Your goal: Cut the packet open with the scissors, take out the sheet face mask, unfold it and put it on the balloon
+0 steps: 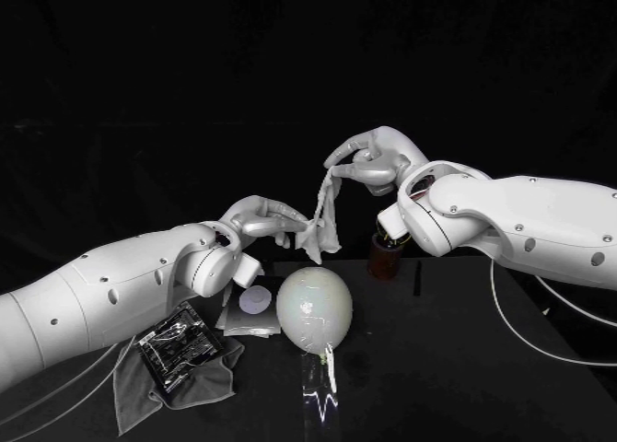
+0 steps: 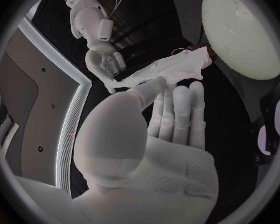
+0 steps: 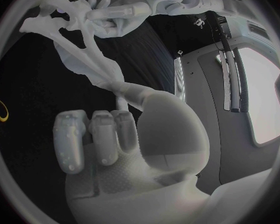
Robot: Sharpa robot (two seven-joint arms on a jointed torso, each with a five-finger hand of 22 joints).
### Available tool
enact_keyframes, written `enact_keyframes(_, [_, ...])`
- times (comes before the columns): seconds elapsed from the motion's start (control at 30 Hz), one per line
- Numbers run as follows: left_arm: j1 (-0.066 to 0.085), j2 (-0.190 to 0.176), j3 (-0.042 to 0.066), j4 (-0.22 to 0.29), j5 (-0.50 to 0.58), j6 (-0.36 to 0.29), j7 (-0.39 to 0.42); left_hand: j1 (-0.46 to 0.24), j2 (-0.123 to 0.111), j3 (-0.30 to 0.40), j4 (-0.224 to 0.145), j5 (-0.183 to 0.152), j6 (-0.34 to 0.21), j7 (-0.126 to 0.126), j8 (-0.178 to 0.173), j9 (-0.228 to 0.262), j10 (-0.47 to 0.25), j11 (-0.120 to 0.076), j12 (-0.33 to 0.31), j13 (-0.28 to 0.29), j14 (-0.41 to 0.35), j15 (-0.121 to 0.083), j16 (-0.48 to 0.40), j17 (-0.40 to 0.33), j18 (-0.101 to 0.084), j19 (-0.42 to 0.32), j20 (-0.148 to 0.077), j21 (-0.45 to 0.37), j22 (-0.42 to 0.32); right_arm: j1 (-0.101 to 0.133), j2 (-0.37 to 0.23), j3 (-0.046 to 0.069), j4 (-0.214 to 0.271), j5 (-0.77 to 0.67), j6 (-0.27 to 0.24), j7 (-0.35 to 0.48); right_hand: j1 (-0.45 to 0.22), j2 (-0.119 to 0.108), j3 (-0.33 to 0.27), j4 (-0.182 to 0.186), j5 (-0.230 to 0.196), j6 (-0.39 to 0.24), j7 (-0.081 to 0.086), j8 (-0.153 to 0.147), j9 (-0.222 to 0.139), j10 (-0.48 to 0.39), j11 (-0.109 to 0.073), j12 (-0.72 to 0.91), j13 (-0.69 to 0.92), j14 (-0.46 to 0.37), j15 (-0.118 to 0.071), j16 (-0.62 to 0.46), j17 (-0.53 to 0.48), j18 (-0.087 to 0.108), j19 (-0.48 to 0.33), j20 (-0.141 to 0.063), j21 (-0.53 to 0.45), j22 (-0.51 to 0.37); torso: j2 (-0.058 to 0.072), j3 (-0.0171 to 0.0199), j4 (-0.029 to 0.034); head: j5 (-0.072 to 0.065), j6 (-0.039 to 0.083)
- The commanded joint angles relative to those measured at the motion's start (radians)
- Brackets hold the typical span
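1. Sheet face mask (image 1: 325, 216) is out of its packet and hangs in the air above and behind the balloon (image 1: 315, 307), not touching it. It is stretched into a long bunched strip between both hands.
2. Right hand (image 1: 368, 157) is high above the balloon and pinches the mask's top end between thumb and fingers. The right wrist view shows this hand (image 3: 109, 134) with the strip (image 3: 84, 59) running away from its thumb tip.
3. Left hand (image 1: 262, 219) is above the balloon, to its left and lower than the right hand, with its fingertips closed on the mask's lower part.
4. Left wrist view: left hand (image 2: 171, 109) has thumb and fingers against the mask (image 2: 168, 70). The right hand (image 2: 102, 59) grips the far end, and the balloon (image 2: 239, 30) sits off to one side.
5. Right wrist view: left hand (image 3: 96, 17) has the mask's wide end gathered around its fingers.
6. Balloon is pale and egg-shaped, and rests on the black table (image 1: 455, 368) with its narrow end toward the robot.
7. Packet (image 1: 176, 339) lies left of the balloon on a grey cloth (image 1: 189, 387); I cannot tell where it is cut.
8. Small white round thing (image 1: 256, 298) sits just left of the balloon.
9. Brown object (image 1: 386, 258) stands behind the balloon to its right; I cannot tell what it is.
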Motion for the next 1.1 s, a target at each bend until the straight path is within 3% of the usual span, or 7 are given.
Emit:
enact_keyframes(0.03, [-0.001, 0.006, 0.001, 0.004, -0.062, -0.046, 0.066, -0.030, -0.024, -0.020, 0.007, 0.002, -0.025, 0.003, -0.018, -0.007, -0.028, 0.006, -0.018, -0.010, -0.017, 0.008, -0.011, -0.004, 0.004, -0.016, 0.004, -0.018, -0.010, 0.002, 0.004, 0.001, 0.001, 0.002, 0.001, 0.015, -0.005, 0.004, 0.000, -0.008, -0.003, 0.003, 0.000, 0.004, 0.001, 0.110, 0.002, 0.007, 0.263, 0.106, -0.006, 0.003, 0.263, -0.014, 0.110, -0.004, 0.005, 0.263, 0.000, -0.0003, 0.0004, 0.001, -0.003])
enact_keyframes(0.53, [-0.002, 0.015, 0.000, 0.024, -0.156, -0.098, 0.114, -0.046, -0.040, -0.059, 0.017, 0.002, -0.042, 0.009, -0.038, -0.016, -0.065, 0.020, -0.043, -0.028, -0.026, 0.021, -0.011, -0.005, 0.010, -0.013, 0.024, -0.056, -0.036, 0.002, 0.017, 0.002, -0.008, 0.002, 0.005, 0.011, -0.005, 0.004, 0.000, -0.008, -0.003, 0.003, 0.000, 0.004, 0.001, 0.110, 0.002, 0.007, 0.263, 0.106, -0.006, 0.003, 0.263, -0.014, 0.110, -0.004, 0.005, 0.263, -0.001, 0.0001, -0.0004, 0.003, -0.003])
enact_keyframes(0.83, [-0.002, 0.015, 0.000, 0.032, -0.231, -0.113, 0.099, -0.046, -0.050, -0.072, 0.016, 0.002, -0.038, 0.008, -0.039, -0.017, -0.071, 0.021, -0.045, -0.032, -0.021, 0.023, -0.005, -0.004, 0.012, -0.004, 0.030, -0.067, -0.045, 0.002, 0.018, 0.002, -0.009, 0.000, 0.003, 0.010, -0.005, 0.004, 0.000, -0.008, -0.003, 0.003, 0.000, 0.004, 0.001, 0.110, 0.002, 0.007, 0.263, 0.106, -0.006, 0.003, 0.263, -0.014, 0.110, -0.004, 0.005, 0.263, -0.001, 0.0003, 0.0000, 0.001, -0.004])
enact_keyframes(1.03, [-0.003, 0.013, 0.000, 0.048, -0.292, -0.142, 0.095, -0.092, -0.094, -0.129, 0.036, 0.002, -0.028, 0.008, -0.029, -0.012, -0.063, 0.021, -0.028, -0.027, -0.004, 0.024, 0.014, 0.001, 0.014, 0.014, 0.036, -0.087, -0.062, 0.002, 0.019, 0.002, -0.012, -0.002, 0.003, 0.008, -0.005, 0.006, 0.001, -0.008, -0.005, 0.002, 0.001, 0.005, 0.001, 0.110, 0.002, 0.007, 0.263, 0.106, -0.006, 0.003, 0.263, -0.014, 0.110, -0.004, 0.005, 0.263, -0.001, 0.0000, -0.0001, -0.001, -0.004])
enact_keyframes(1.1, [-0.004, 0.011, 0.000, 0.053, -0.299, -0.153, 0.100, -0.097, -0.098, -0.140, 0.040, 0.002, -0.028, 0.008, -0.025, -0.010, -0.062, 0.020, -0.021, -0.024, -0.002, 0.024, 0.017, 0.002, 0.014, 0.018, 0.037, -0.092, -0.066, 0.002, 0.019, 0.002, -0.013, -0.003, 0.003, 0.008, -0.005, 0.006, 0.001, -0.008, -0.005, 0.002, 0.001, 0.005, 0.001, 0.110, 0.002, 0.007, 0.263, 0.106, -0.006, 0.003, 0.263, -0.014, 0.110, -0.004, 0.005, 0.263, -0.001, 0.0000, -0.0001, -0.001, -0.004])
